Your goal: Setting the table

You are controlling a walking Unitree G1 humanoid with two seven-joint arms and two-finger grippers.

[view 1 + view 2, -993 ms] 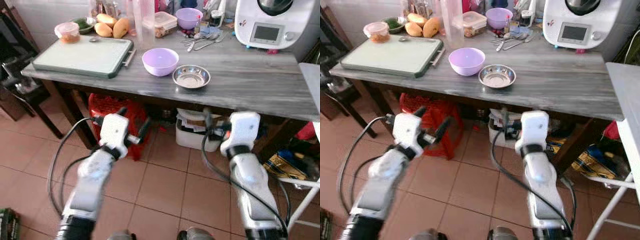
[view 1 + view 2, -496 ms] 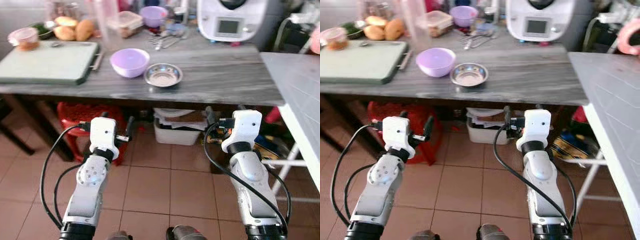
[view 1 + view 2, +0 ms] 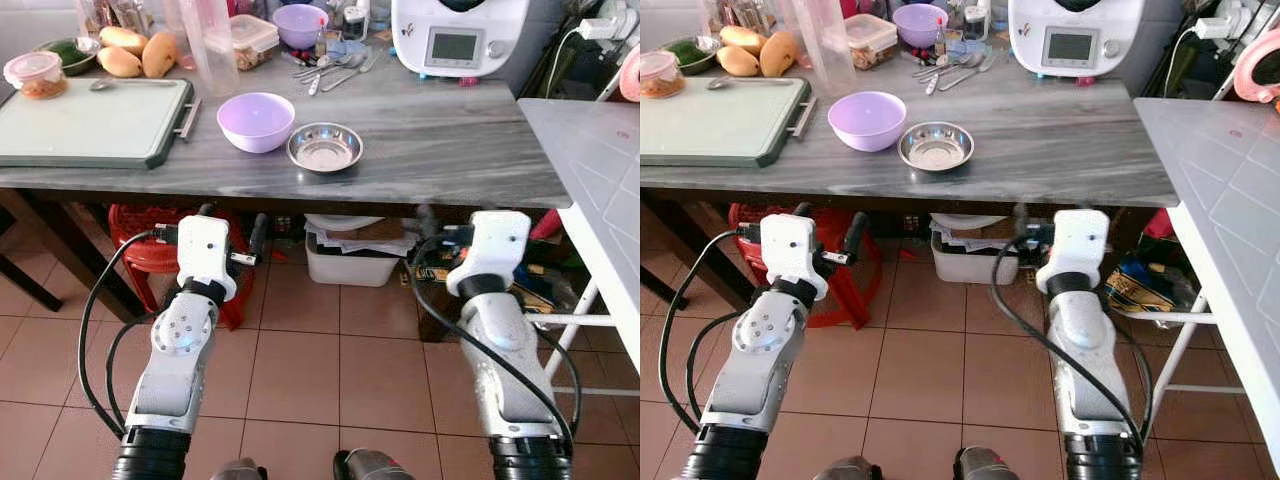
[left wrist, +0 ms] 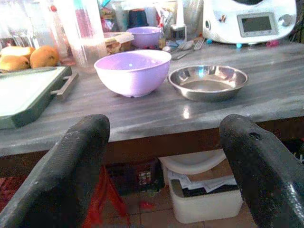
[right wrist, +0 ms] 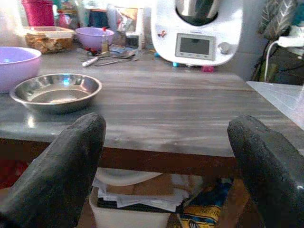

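Both arms are in front of the worktop's [image 3: 470,150] front edge, nothing held. Left gripper [image 4: 161,171] and right gripper [image 5: 166,166] both have fingers spread wide. Lilac bowl [image 3: 256,120] and steel dish [image 3: 325,147] sit touching, mid-worktop near the front edge. Advice: keep the arms above the edge, approach the dish rim from the front, and keep clear of the bowl.

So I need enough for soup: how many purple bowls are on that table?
2. One purple bowl sits near the front, beside the steel dish; a second purple bowl stands at the back among the clutter, which may hide more.
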